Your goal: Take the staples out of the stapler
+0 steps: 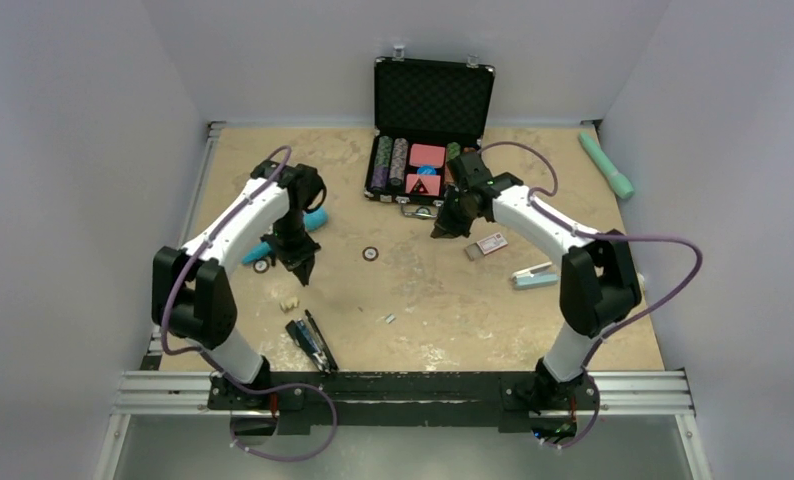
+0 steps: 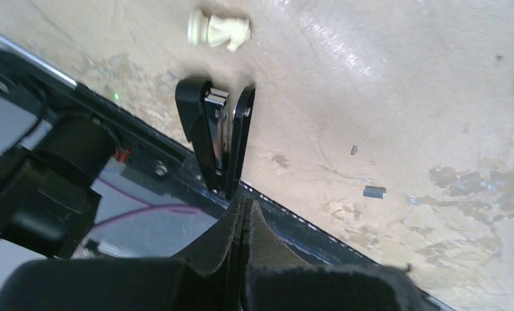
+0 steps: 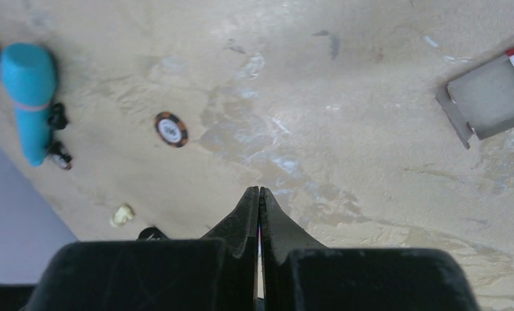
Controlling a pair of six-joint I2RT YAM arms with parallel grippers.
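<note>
We see a tan counter [image 1: 533,330] with an open black case [image 1: 433,95] of poker chips at its far edge. Our left end effector [image 1: 304,274] hangs above the counter's left side, fingers pressed together and holding nothing. Our right end effector [image 1: 441,231], just in front of the case, is likewise closed and empty. The black stapler [image 1: 311,342] lies splayed open near the front edge. The staples [image 1: 388,319], a tiny grey strip, lie on bare counter to its right, apart from it.

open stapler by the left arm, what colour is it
The stapler is black, best seen in the left wrist view.
</note>
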